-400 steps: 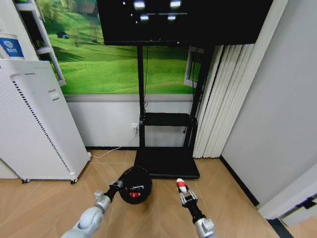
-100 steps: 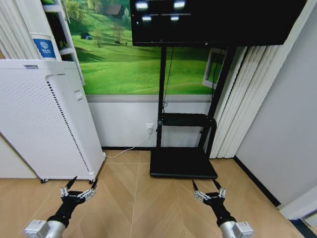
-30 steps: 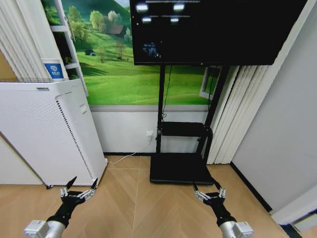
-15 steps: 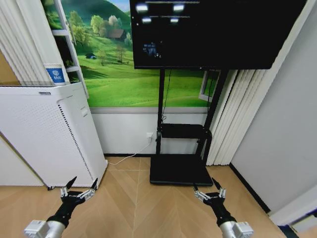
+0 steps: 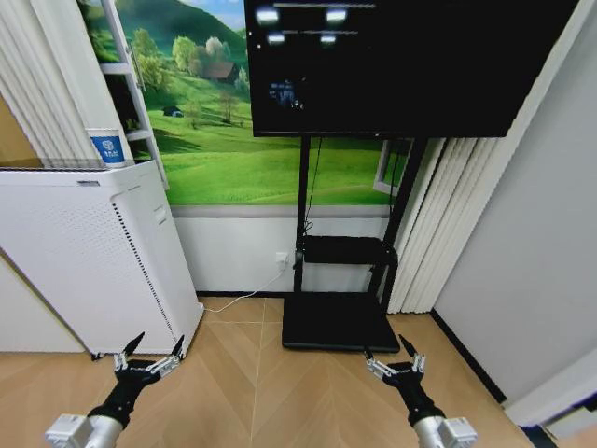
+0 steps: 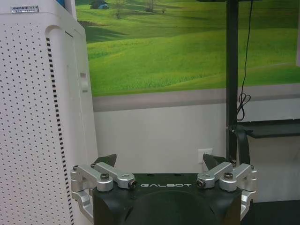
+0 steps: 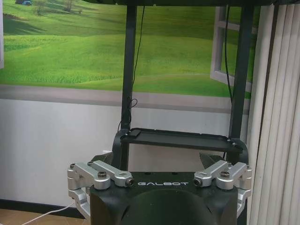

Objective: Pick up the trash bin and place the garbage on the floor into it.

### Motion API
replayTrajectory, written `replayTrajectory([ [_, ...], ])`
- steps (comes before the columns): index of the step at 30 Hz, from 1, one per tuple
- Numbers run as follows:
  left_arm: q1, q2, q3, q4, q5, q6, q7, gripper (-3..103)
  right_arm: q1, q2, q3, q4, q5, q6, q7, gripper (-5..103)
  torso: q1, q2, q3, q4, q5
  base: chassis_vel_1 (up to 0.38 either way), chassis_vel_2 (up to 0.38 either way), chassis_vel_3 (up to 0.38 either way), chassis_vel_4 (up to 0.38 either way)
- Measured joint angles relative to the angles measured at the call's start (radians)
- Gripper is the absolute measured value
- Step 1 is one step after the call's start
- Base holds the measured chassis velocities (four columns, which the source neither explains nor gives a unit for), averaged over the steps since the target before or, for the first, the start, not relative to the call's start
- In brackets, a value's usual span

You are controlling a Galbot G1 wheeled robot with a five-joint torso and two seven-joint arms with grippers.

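At the near left, the left claw [image 5: 146, 360] hangs well above the floor [image 5: 270, 392], its fingers spread wide with nothing between them. At the near right, the right claw [image 5: 395, 359] is held the same way, fingers spread and empty. Both point toward the far wall. The floor between and ahead of them is bare chevron planking. On the left stands a tall white perforated appliance [image 5: 84, 252], its near corner close to the left claw. Straight ahead, a black TV stand [image 5: 340, 319] rests its flat base on the floor near the right claw, with a small shelf [image 7: 176, 138] partway up its posts and a dark screen [image 5: 392, 61] above. A white cable [image 5: 238, 299] seems to run from a wall socket toward the appliance. Pale vertical blinds [image 5: 438, 224] hang to the right of the stand, before a grey wall.
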Motion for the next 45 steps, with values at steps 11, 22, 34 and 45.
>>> replayTrajectory([
  [11,0.0,0.0,0.0,0.0,0.0,0.0,0.0,100,0.0,0.0,0.0,0.0,0.0,0.0,0.0,100,0.019,0.045,0.026,0.0,0.0,0.0,0.0,0.0,0.0],
  [22,0.0,0.0,0.0,0.0,0.0,0.0,0.0,100,0.0,0.0,0.0,0.0,0.0,0.0,0.0,100,0.039,0.09,0.052,0.0,0.0,0.0,0.0,0.0,0.0],
  [34,0.0,0.0,0.0,0.0,0.0,0.0,0.0,100,0.0,0.0,0.0,0.0,0.0,0.0,0.0,100,0.042,0.097,0.057,0.0,0.0,0.018,-0.013,-0.013,0.019],
  [45,0.0,0.0,0.0,0.0,0.0,0.0,0.0,100,0.0,0.0,0.0,0.0,0.0,0.0,0.0,100,0.039,0.093,0.054,-0.0002,0.0005,0.182,-0.176,-0.18,0.189],
])
